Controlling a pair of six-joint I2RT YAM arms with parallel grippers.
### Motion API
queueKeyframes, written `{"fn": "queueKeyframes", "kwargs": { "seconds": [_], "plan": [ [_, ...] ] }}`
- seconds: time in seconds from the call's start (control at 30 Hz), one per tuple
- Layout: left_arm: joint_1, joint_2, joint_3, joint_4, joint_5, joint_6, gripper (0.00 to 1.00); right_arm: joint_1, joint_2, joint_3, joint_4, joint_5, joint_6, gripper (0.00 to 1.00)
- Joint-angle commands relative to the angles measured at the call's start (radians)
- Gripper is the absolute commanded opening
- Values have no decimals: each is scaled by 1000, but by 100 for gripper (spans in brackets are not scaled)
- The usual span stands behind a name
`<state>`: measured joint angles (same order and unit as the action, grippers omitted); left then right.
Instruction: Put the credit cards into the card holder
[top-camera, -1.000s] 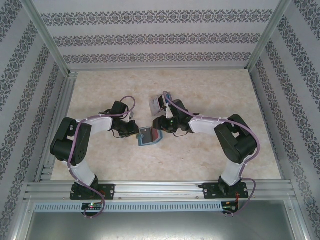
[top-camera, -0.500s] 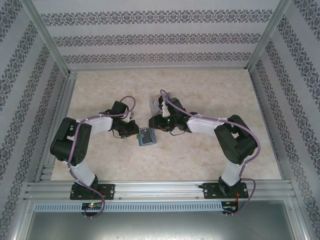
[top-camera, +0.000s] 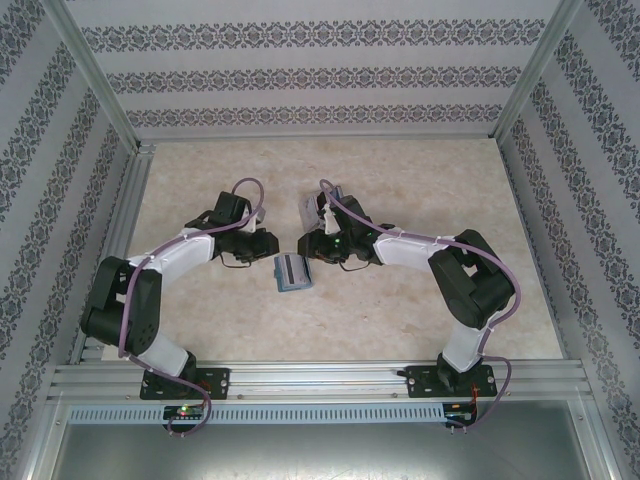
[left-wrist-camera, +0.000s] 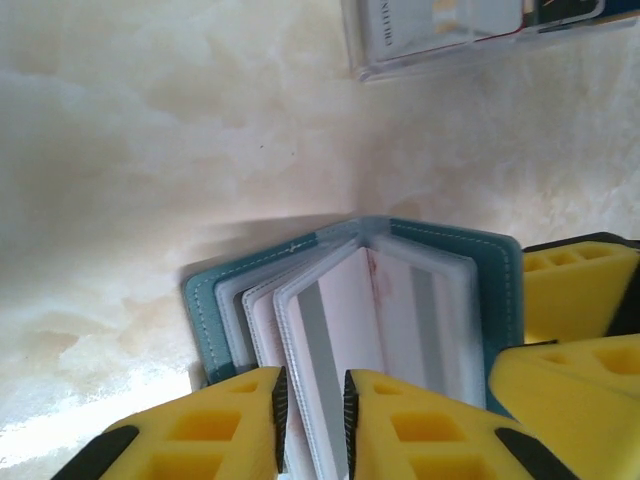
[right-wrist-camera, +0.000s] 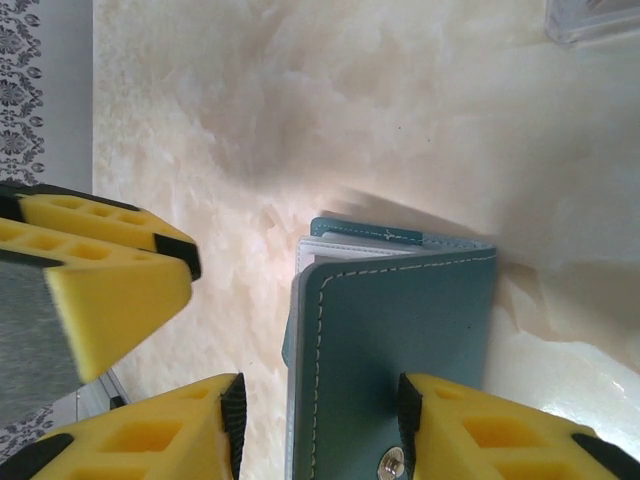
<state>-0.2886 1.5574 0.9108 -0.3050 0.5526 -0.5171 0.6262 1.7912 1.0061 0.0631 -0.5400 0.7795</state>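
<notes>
Top external view: two black arms reach inward over a pale marbled table (top-camera: 420, 180). The teal card holder (top-camera: 290, 272) lies between them, near the table's middle. The left gripper (top-camera: 268, 246) sits just up and left of it, and the right gripper (top-camera: 306, 247) just up and right. A clear slotted stand (top-camera: 312, 209) is close behind the right gripper.

Left wrist view: the card holder (left-wrist-camera: 230, 300) stands open like a book, its clear sleeves fanned out. One sleeve holds a pale credit card (left-wrist-camera: 350, 310) with a grey stripe. The left gripper (left-wrist-camera: 315, 392) has its yellow jaws narrow, with sleeves running down into the slim gap; whether they are pinched cannot be told. The right gripper (left-wrist-camera: 540, 343) is at the holder's right cover. The stand (left-wrist-camera: 460, 45), with cards in it, is at the top edge.

Right wrist view: the holder's outer cover (right-wrist-camera: 400, 320) faces the camera, its metal snap (right-wrist-camera: 390, 462) near the bottom. The right gripper (right-wrist-camera: 320, 420) has its jaws about half apart astride that cover; whether it grips cannot be told.
</notes>
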Motion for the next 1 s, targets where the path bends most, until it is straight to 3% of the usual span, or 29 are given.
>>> {"fn": "queueKeyframes", "kwargs": {
  "seconds": [0.0,0.3,0.6,0.8,0.97],
  "plan": [
    [-11,7,9,-60,-7,34,25,8,-7,27,-18,2,-23,47],
    [7,-50,46,-54,-44,13,29,59,68,119,-15,-61,-14,48],
    [19,-81,83,-9,-23,-4,32,37,38,70,28,-91,13,51],
    [19,-91,61,56,6,-45,32,57,198,132,50,-135,52,48],
    [19,-120,38,26,-18,-31,32,86,262,170,-59,-31,-4,45]
  ]
}}
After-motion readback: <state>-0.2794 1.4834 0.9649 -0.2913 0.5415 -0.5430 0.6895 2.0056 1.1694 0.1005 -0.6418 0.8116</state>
